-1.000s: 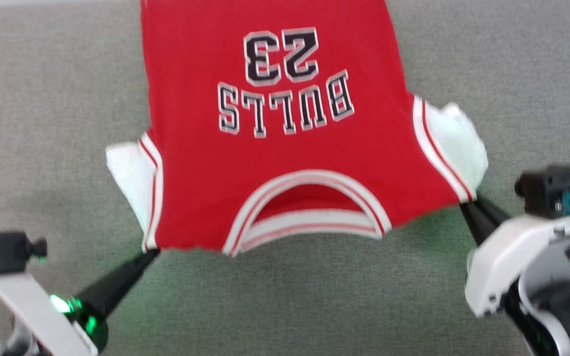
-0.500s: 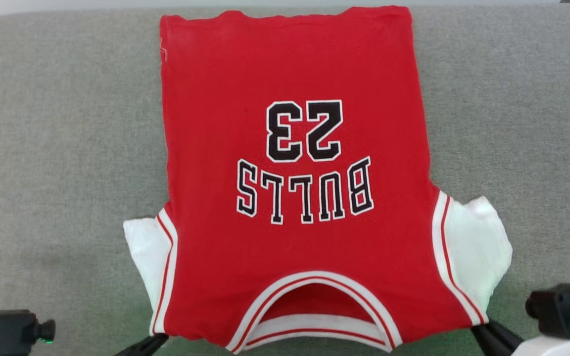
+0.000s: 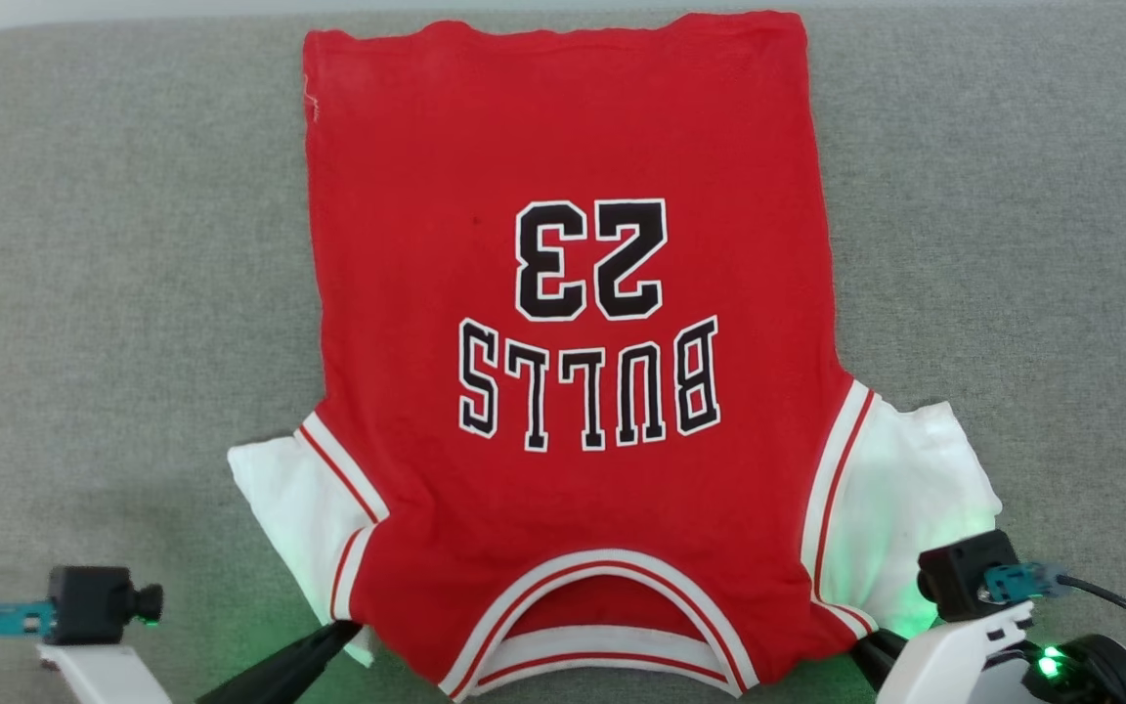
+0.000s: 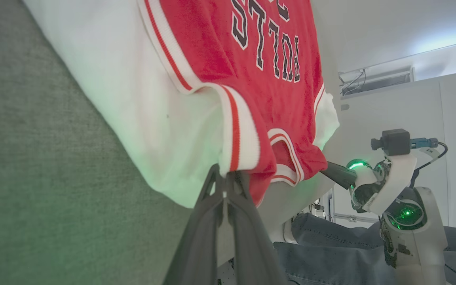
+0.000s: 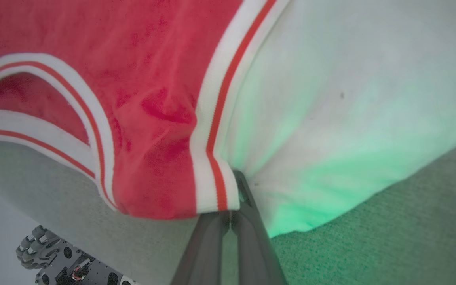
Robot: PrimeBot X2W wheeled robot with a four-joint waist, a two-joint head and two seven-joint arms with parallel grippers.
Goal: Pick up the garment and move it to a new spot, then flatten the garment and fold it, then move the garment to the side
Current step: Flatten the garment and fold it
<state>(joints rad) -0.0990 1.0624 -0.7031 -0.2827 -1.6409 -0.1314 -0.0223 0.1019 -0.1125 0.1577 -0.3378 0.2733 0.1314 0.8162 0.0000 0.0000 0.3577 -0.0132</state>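
Note:
The garment, a red jersey with white sleeves and black "BULLS 23" lettering, lies spread on the grey surface with its collar toward me. My left gripper is shut on the garment's shoulder seam beside the left sleeve. On the other side, my right gripper is shut on the shoulder seam where the striped trim meets the white sleeve. In the left wrist view the collar end of the garment hangs lifted between the two grippers, and the right gripper shows at its far corner.
Grey fabric surface stretches wide on both sides of the jersey. Its far edge runs along the top of the head view. A wheeled robot base shows below the near edge.
The garment has been drawn toward me, so the whole jersey now shows. Both grippers stay shut on the shoulders, and the sleeves lie more spread out than before.

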